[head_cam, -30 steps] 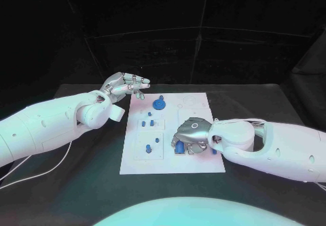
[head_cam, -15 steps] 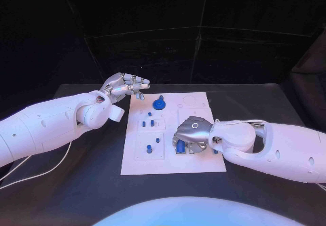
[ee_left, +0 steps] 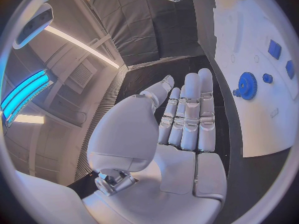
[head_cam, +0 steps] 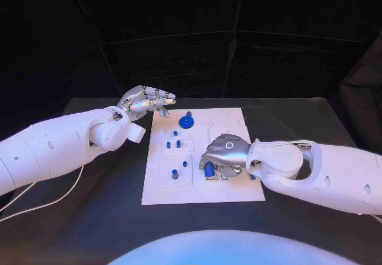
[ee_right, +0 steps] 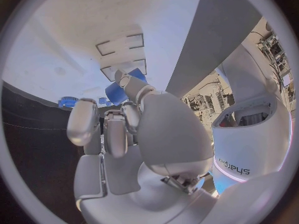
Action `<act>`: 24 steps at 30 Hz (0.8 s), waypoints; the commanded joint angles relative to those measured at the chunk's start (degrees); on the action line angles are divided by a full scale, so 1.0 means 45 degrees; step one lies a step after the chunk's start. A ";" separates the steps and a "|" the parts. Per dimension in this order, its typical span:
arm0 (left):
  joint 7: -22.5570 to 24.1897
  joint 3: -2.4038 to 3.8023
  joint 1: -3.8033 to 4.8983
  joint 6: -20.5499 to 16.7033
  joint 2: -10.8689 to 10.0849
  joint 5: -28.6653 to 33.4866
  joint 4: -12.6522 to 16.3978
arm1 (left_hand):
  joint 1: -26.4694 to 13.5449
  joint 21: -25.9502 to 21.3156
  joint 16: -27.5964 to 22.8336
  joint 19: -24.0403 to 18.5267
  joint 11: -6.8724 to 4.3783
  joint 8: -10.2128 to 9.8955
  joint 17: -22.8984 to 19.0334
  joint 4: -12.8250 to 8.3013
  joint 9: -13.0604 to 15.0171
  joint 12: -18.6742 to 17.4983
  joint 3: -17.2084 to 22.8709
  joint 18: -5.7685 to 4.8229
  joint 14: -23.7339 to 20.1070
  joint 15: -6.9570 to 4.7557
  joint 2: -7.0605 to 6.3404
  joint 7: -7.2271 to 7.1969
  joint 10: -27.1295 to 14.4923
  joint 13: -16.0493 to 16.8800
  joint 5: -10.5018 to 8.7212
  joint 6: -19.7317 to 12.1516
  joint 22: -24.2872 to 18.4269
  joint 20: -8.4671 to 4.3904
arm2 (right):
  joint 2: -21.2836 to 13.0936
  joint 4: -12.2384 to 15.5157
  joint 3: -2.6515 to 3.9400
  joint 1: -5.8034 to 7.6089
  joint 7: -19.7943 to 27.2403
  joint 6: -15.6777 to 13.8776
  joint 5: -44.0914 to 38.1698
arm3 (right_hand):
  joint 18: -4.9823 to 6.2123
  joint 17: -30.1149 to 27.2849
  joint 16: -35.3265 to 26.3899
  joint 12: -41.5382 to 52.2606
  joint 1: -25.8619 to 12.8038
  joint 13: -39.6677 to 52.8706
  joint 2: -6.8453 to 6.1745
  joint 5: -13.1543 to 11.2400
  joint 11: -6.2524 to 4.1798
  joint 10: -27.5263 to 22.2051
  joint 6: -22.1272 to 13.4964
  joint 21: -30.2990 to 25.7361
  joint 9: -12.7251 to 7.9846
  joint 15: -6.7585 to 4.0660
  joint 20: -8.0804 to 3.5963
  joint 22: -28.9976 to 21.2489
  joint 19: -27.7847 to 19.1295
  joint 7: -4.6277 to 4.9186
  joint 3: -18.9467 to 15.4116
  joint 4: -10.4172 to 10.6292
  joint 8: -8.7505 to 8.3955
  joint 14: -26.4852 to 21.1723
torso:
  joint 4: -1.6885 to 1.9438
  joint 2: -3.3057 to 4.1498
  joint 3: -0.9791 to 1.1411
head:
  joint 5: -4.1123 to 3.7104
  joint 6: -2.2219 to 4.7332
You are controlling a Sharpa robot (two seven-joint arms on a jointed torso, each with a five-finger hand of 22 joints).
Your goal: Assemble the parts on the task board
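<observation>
The black table [head_cam: 95, 193] carries the white task board [head_cam: 231, 190] at its middle, long side running away from me. My right arm [head_cam: 334, 174] comes in low over the near right part of the board; my left arm [head_cam: 56, 146] lies beside the board's left edge. My right hand [head_cam: 224, 157] is held palm down above the board, fingers curled round a blue part [head_cam: 210, 171] that stands under them; in the right wrist view the fingers [ee_right: 106, 129] close against this part [ee_right: 116, 91], so I have hold of it. My left hand [head_cam: 146, 100] hovers off the far left corner of the board, holding nothing; in the left wrist view its fingers [ee_left: 190, 109] lie straight and side by side. A blue gear [head_cam: 187, 121] sits on the far part of the board, near my left hand. Smaller blue parts [head_cam: 178, 144] stand on the board's left half, between the gear and the near edge
</observation>
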 commanded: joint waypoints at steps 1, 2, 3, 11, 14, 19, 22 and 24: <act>-0.0038 0.0009 0.0015 0.0187 0.0004 0.0048 0.0019 | -0.0067 -0.0046 0.0087 0.0076 0.0033 -0.0012 -0.0013 0.0006 -0.0012 0.0049 -0.0103 0.0158 -0.0037 0.0018 -0.0111 0.0002 -0.0084 -0.0020 -0.0015 -0.0134 -0.0012 0.0024 | -0.0071 0.0084 0.0003 0.0020 0.0326 -0.0617 0.0140 | -0.0023 0.1426 -0.0011 0.0035 -0.0081 0.0014 0.0015 -0.0091 0.0073 -0.0004 0.0662 0.0067 0.0046 0.0090 0.0076 -0.0001 0.0012 0.0603 0.0119 0.0019 0.0093 0.0939 | 0.0013 0.0000 -0.0002 | 0.0011 -0.0015; -0.0044 0.0009 0.0015 0.0190 0.0003 0.0048 0.0018 | -0.0067 -0.0048 0.0088 0.0075 0.0035 -0.0014 -0.0014 0.0006 -0.0013 0.0048 -0.0105 0.0158 -0.0038 0.0020 -0.0112 0.0005 -0.0089 -0.0020 -0.0015 -0.0139 -0.0014 0.0025 | -0.0104 0.0107 0.0003 0.0020 0.0363 -0.0613 0.0200 | -0.0025 0.1424 -0.0013 0.0036 -0.0087 0.0014 0.0013 -0.0095 0.0076 -0.0005 0.0674 0.0071 0.0047 0.0094 0.0079 0.0008 0.0016 0.0605 0.0125 0.0020 0.0097 0.0938 | 0.0010 0.0000 0.0000 | 0.0017 -0.0016; -0.0050 0.0009 0.0015 0.0194 0.0001 0.0048 0.0018 | -0.0068 -0.0051 0.0089 0.0074 0.0038 -0.0017 -0.0016 0.0007 -0.0013 0.0048 -0.0109 0.0157 -0.0041 0.0022 -0.0113 0.0009 -0.0097 -0.0021 -0.0015 -0.0146 -0.0016 0.0027 | -0.0151 0.0140 0.0003 0.0020 0.0409 -0.0604 0.0274 | -0.0026 0.1423 -0.0013 0.0036 -0.0089 0.0014 0.0012 -0.0097 0.0077 -0.0005 0.0678 0.0073 0.0047 0.0095 0.0080 0.0011 0.0018 0.0606 0.0127 0.0021 0.0098 0.0938 | 0.0005 -0.0001 0.0001 | 0.0024 -0.0017; -0.0105 0.0008 0.0015 0.0252 -0.0017 0.0048 0.0023 | -0.0076 -0.0079 0.0097 0.0068 0.0067 -0.0037 -0.0036 0.0013 -0.0016 0.0047 -0.0143 0.0153 -0.0068 0.0044 -0.0119 0.0042 -0.0176 -0.0020 -0.0015 -0.0210 -0.0039 0.0043 | -0.0492 0.0289 0.0004 0.0023 0.0687 -0.0189 0.1030 | -0.0029 0.1445 -0.0004 0.0002 -0.0144 -0.0023 -0.0026 -0.0116 0.0103 -0.0037 0.0720 0.0078 0.0048 0.0113 0.0100 0.0023 0.0021 0.0623 0.0136 0.0035 0.0099 0.0942 | -0.0016 0.0004 -0.0003 | 0.0040 -0.0045; -0.0121 0.0008 0.0015 0.0276 -0.0015 0.0048 0.0029 | -0.0076 -0.0085 0.0097 0.0065 0.0072 -0.0039 -0.0040 0.0012 -0.0017 0.0047 -0.0150 0.0152 -0.0076 0.0049 -0.0121 0.0048 -0.0193 -0.0020 -0.0015 -0.0224 -0.0044 0.0046 | -0.0493 0.0246 0.0004 0.0024 0.0693 0.0028 0.1229 | -0.0026 0.1431 -0.0012 -0.0004 -0.0163 -0.0030 -0.0041 -0.0114 0.0105 -0.0044 0.0705 0.0071 0.0041 0.0119 0.0107 0.0013 0.0015 0.0627 0.0139 0.0041 0.0081 0.0939 | -0.0002 -0.0005 -0.0010 | 0.0011 -0.0040; -0.0126 0.0008 0.0015 0.0286 -0.0011 0.0048 0.0039 | -0.0076 -0.0098 0.0096 0.0058 0.0081 -0.0042 -0.0049 0.0016 -0.0016 0.0050 -0.0159 0.0151 -0.0092 0.0058 -0.0116 0.0058 -0.0219 -0.0019 -0.0014 -0.0242 -0.0053 0.0053 | -0.0454 0.0075 0.0002 0.0024 0.0694 0.0222 0.1542 | -0.0025 0.1425 -0.0015 -0.0021 -0.0173 -0.0047 -0.0047 -0.0107 0.0108 -0.0058 0.0694 0.0068 0.0036 0.0121 0.0112 0.0008 0.0011 0.0628 0.0143 0.0045 0.0069 0.0938 | 0.0010 -0.0004 -0.0007 | 0.0006 -0.0056; -0.0120 0.0008 0.0015 0.0274 -0.0017 0.0048 0.0038 | -0.0076 -0.0098 0.0096 0.0058 0.0081 -0.0042 -0.0049 0.0016 -0.0016 0.0050 -0.0159 0.0151 -0.0092 0.0058 -0.0116 0.0058 -0.0219 -0.0019 -0.0014 -0.0242 -0.0053 0.0053 | -0.0387 -0.0031 0.0001 0.0023 0.0715 0.0260 0.1640 | -0.0025 0.1431 -0.0013 -0.0025 -0.0181 -0.0051 -0.0056 -0.0093 0.0110 -0.0065 0.0684 0.0069 0.0031 0.0121 0.0116 0.0012 0.0012 0.0631 0.0148 0.0045 0.0057 0.0938 | 0.0006 0.0000 -0.0004 | 0.0009 -0.0057; -0.0118 0.0008 0.0015 0.0275 -0.0019 0.0047 0.0041 | -0.0075 -0.0102 0.0095 0.0055 0.0084 -0.0043 -0.0052 0.0016 -0.0016 0.0051 -0.0162 0.0150 -0.0099 0.0061 -0.0113 0.0061 -0.0228 -0.0018 -0.0014 -0.0249 -0.0056 0.0055 | -0.0315 -0.0111 0.0000 0.0022 0.0724 0.0264 0.1679 | -0.0025 0.1436 -0.0011 -0.0025 -0.0182 -0.0050 -0.0059 -0.0090 0.0110 -0.0066 0.0680 0.0070 0.0029 0.0121 0.0117 0.0014 0.0012 0.0631 0.0150 0.0045 0.0053 0.0939 | 0.0007 -0.0005 -0.0005 | 0.0011 -0.0061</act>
